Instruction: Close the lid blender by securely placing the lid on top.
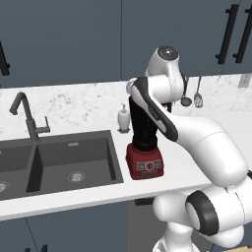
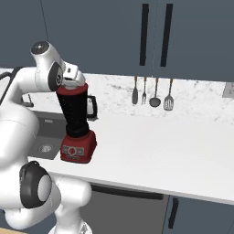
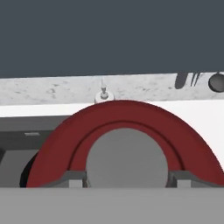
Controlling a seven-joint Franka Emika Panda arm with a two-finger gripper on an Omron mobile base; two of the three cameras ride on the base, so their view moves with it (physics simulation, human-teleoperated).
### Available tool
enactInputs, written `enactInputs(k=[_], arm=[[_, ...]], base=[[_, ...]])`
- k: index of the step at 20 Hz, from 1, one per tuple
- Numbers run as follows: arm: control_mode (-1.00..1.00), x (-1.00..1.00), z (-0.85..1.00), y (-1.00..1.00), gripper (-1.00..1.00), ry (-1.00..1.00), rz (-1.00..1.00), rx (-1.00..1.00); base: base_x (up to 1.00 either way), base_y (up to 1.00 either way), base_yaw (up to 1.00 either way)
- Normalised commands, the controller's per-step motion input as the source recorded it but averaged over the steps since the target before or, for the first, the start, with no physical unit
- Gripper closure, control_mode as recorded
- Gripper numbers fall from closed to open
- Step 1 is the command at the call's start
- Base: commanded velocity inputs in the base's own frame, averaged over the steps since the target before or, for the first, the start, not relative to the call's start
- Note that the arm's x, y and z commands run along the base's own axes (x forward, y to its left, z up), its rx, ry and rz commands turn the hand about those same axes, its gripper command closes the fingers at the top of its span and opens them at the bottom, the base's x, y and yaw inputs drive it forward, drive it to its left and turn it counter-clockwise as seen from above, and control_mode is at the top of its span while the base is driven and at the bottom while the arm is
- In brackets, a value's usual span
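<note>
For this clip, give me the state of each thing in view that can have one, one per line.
lid: on the jar's rim, under the gripper.
blender: upright on the counter, beside the sink.
gripper: fingertips at either side of the lid's grey centre knob; firm grip not clear.
soap bottle: upright behind the blender.
faucet: no water visible.
sink: no dishes visible in its basins.
hanging utensils: on the wall.

Blender [image 2: 77, 132], soap bottle [image 1: 123, 119] on counter [image 2: 155, 141]

base views: behind arm, left/right, share blender [image 1: 144, 142] | hand view: close above lid [image 3: 122, 135]
</note>
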Motion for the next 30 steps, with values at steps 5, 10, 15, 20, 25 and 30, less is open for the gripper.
enactInputs(k=[5,10,15,20,25,30], arm=[[-1.0,0.0,-0.35,0.14,1.0,0.01,0.0,-0.05],[-1.0,-0.06,-0.33,0.08,-1.0,0.02,0.0,-0.06],[-1.0,-0.48,-0.08,0.0,-1.0,0.11,0.0,-0.06],[-1.0,-0.75,-0.09,0.0,-1.0,0.13,0.0,-0.06],[-1.0,-0.88,-0.03,0.0,-1.0,0.08,0.0,-0.03],[-1.0,-0.83,0.01,0.0,-1.0,-0.22,0.0,0.0]], base=[[0.0,0.0,0.0],[0.0,0.0,0.0],[0.0,0.0,0.0],[0.0,0.0,0.0],[0.0,0.0,0.0],[0.0,0.0,0.0]])
